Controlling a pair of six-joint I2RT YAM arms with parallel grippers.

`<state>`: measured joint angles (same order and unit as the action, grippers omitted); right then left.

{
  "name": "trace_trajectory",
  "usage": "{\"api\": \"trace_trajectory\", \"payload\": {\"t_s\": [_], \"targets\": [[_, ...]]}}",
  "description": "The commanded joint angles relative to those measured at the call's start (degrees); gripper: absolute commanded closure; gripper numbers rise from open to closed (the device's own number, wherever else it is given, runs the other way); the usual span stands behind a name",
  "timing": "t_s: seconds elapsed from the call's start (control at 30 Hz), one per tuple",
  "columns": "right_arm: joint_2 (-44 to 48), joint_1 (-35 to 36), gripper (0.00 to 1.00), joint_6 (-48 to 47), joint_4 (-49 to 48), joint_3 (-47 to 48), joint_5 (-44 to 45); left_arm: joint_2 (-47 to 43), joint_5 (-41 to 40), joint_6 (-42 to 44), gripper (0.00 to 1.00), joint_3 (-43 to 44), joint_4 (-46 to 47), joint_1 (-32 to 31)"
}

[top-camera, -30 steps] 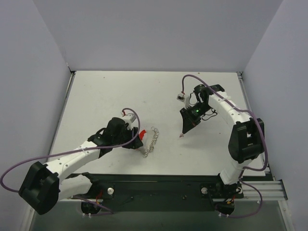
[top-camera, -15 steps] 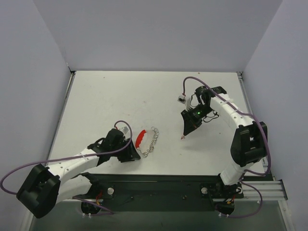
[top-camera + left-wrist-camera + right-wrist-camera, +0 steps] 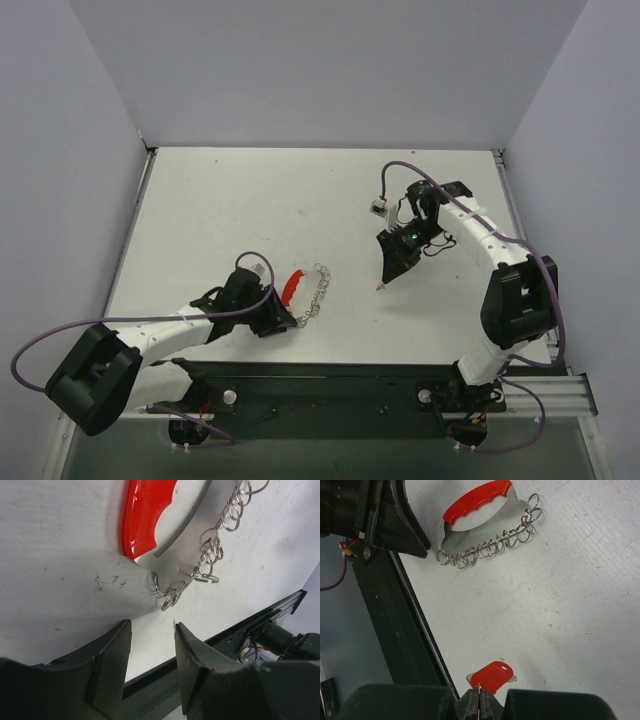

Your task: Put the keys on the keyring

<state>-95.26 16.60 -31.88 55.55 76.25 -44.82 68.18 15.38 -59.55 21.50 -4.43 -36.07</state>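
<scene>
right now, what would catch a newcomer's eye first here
The bright red keyring with its row of silver rings lies on the white table just ahead of the open left gripper. Farther right, the shut right gripper pinches a small red-headed key.

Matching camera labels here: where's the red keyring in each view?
Top external: keyring left of centre, lower half.
Left wrist: keyring at top centre, cut by the upper edge.
Right wrist: keyring at top centre; the red tag at the bottom is another thing.
Shared landmark: the silver rings alongside it.
</scene>
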Motion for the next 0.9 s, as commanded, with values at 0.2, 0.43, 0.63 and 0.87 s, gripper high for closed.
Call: {"api": "trace_trajectory", "payload": {"t_s": [0.2,0.43,0.63,0.87], "targets": [[2.80,-0.08,1.00,-2.13,2.11,-0.92,-0.97,-0.51,-7.20,-6.98,0.51,-0.49,4.60,0.65],[3.24,-0.52,1.00,-2.57,2.11,-1.36,-1.06,4.75,-6.50,-6.28,0.57,1.79,7.40,0.65],[3.77,-0.78,1.00,-2.75,2.11,-1.89,-1.06,8.89,-5.27,-6.98,0.65,2.58,11.19,0.65],[3.68,-1.31,1.00,-3.10,2.11,-2.07,-1.06,9.51,-5.44,-6.02,1.00,2.94,11.28,0.57]]}}
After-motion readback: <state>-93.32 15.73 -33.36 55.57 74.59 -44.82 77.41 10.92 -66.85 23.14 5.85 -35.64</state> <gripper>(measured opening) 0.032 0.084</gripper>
